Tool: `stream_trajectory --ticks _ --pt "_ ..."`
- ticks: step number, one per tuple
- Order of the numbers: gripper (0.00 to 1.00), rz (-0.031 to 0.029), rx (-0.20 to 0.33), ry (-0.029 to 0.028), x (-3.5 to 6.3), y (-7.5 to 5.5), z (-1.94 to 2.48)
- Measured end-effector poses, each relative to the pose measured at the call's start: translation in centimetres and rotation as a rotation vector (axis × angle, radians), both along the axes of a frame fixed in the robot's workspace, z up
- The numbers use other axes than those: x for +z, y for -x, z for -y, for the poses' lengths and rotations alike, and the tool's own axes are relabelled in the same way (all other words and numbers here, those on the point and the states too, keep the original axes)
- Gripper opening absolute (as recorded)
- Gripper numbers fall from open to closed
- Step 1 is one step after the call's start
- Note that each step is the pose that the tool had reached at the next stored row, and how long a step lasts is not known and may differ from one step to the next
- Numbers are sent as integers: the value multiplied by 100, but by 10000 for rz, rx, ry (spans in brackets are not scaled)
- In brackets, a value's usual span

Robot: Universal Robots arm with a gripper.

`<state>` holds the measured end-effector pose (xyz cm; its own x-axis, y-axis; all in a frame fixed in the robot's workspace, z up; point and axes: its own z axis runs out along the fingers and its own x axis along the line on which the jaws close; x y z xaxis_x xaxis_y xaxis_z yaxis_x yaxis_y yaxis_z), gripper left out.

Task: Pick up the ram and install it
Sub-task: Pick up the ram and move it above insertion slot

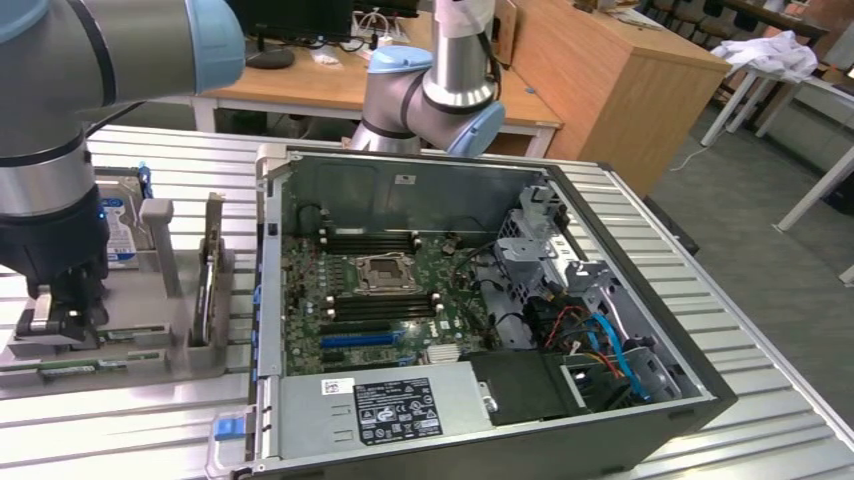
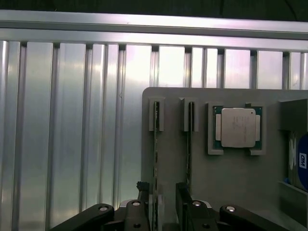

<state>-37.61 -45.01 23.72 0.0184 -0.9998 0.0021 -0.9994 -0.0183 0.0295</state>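
**Pick-up step, grasp not yet made.** The gripper [image 2: 161,204], jaws released and empty, stood either side of the ram [image 2: 155,154]. The ram was a thin green board seen edge-on, upright in the grey holder [image 2: 231,183], at 9 o'clock of the computer case [image 1: 360,190] in the exterior view. Judged requirement: a centred, square closure on its flat faces.

Exterior view: raised, oblique, looking down over the computer case [image 1: 400,185]. Wrist view: close, straight down past the gripper [image 2: 161,192] onto the grey tray [image 2: 231,183], shared at the exterior view's left.
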Motion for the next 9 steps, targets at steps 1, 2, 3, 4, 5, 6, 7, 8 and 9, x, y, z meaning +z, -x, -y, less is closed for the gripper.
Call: stream_trajectory --ticks 1,2,3,4,5,6,7,8,9 --pt "36 0 0 0 -4 0 0" --pt "36 0 0 0 -8 0 1" --pt "36 0 0 0 -12 0 1" --pt "36 0 0 0 -15 0 2" --pt "36 -1 0 0 -18 0 2" --pt "36 0 0 0 -22 0 2" --pt "36 0 0 0 -25 0 3" --pt "36 0 0 0 -28 0 3" --pt "36 0 0 0 -31 0 3"
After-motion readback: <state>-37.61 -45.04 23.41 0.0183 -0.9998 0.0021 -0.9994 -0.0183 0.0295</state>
